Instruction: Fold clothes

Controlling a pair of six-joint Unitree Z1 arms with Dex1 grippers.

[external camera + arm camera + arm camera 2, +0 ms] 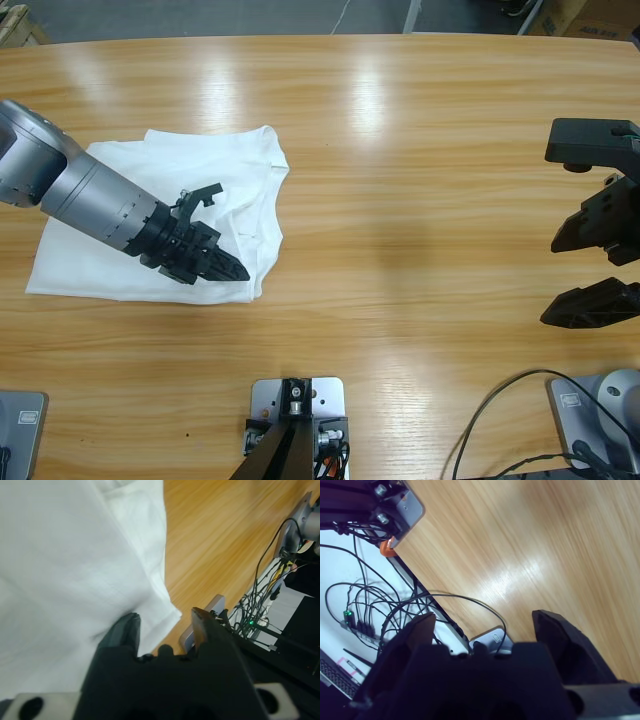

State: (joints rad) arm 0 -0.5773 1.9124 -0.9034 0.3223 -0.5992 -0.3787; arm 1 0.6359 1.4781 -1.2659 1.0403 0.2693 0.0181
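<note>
The left claw hangs low over the near right part of the T-shirt, its black jaws pointing toward the shirt's near right corner. In the left wrist view the left claw has its two jaws standing apart with a gap between them, so it is open and holds no cloth; the jaw on the left of that view lies against the white fabric, while the other jaw stands inside the cloth's edge, also over the fabric. Whether the tips press on the shirt cannot be told. The silver forearm of this arm runs back up and to the left, across the shirt, to a large elbow at the left edge of the high view.

The T-shirt lies on the left part of the bench, already folded into a rough rectangle, with a doubled layer along its right side and a rumpled edge at the far right corner. Its near edge runs close to straight.

The right claw hovers at the right edge of the high view, well apart from the shirt, above bare wood. Its jaws are spread wide with nothing between them, which the right wrist view confirms: the right claw looks down past the bench's near edge at black cables and a grey rig plate.
</note>
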